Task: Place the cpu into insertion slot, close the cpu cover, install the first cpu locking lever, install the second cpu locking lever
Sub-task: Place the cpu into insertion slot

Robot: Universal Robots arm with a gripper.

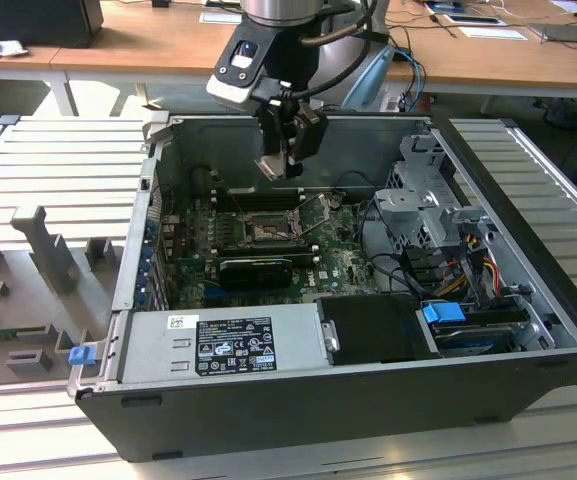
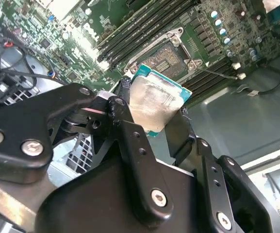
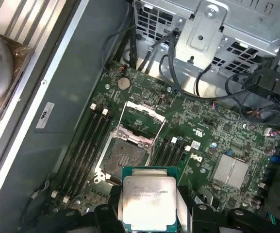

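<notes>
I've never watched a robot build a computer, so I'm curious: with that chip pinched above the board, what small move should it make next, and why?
Probably a short descent toward the square dark socket, lining up first. The gripper holds the flat silvery square chip well above the green board, and the grey metal cover frame stands raised, leaving the socket open.

Noted silver-grey cylindrical wrist [image 1: 280, 10], black cables [image 1: 338, 37] looped beside it. Recorded pale grey housing [image 1: 238, 68] with dark window. Found matte black gripper [image 2: 154, 102] of jointed link bars, silver screws [image 2: 31, 147] at pivots.
</notes>
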